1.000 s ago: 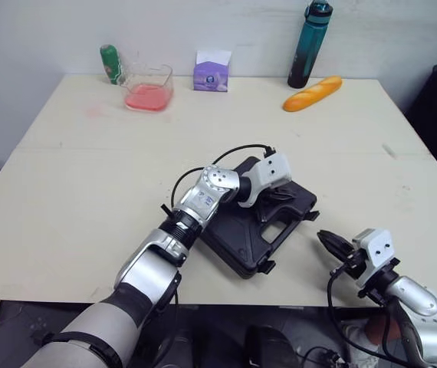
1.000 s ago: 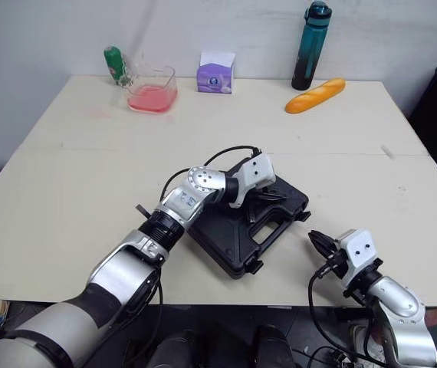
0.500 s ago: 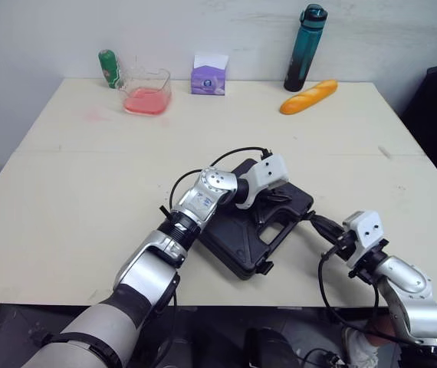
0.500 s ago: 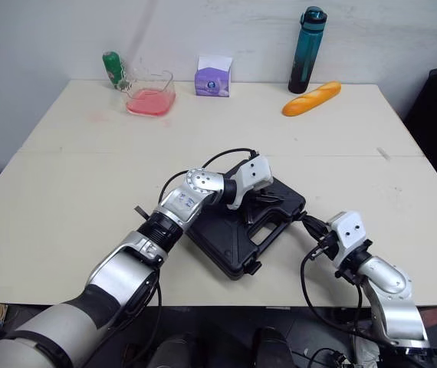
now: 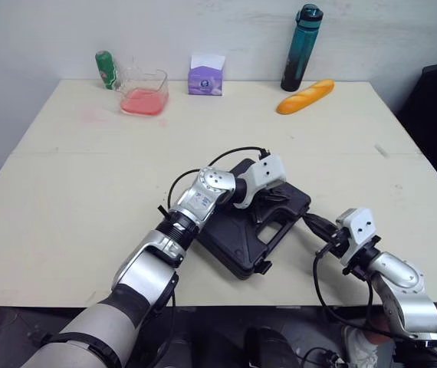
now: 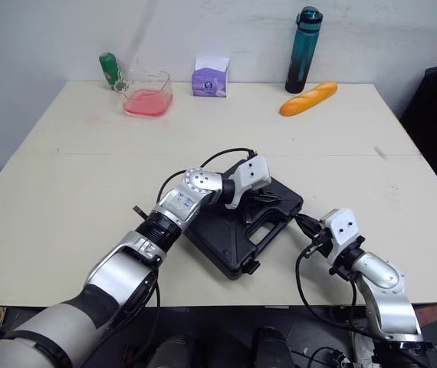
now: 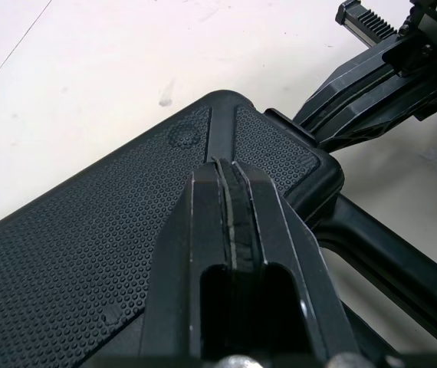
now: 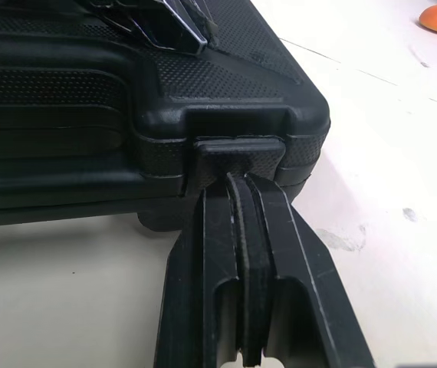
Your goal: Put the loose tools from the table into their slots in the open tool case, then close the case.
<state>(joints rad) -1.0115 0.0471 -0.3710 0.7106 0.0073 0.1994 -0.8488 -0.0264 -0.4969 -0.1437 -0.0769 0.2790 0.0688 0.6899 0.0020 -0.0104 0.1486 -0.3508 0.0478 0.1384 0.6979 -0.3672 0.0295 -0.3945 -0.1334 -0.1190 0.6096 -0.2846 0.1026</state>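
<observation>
**Closed jaws against the closed case**

My left arm reaches in from the lower left, wrist bent. The left jaws are pressed fully together, empty, resting on top of the black tool case, mid-frame on the worktop. My right arm enters from the lower right. The right jaws, likewise together and empty, touch the latch at the case's corner.

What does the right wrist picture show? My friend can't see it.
The right gripper, jaws shut, sits right at a latch on the corner of the closed black case, which lies on a pale table.
</observation>
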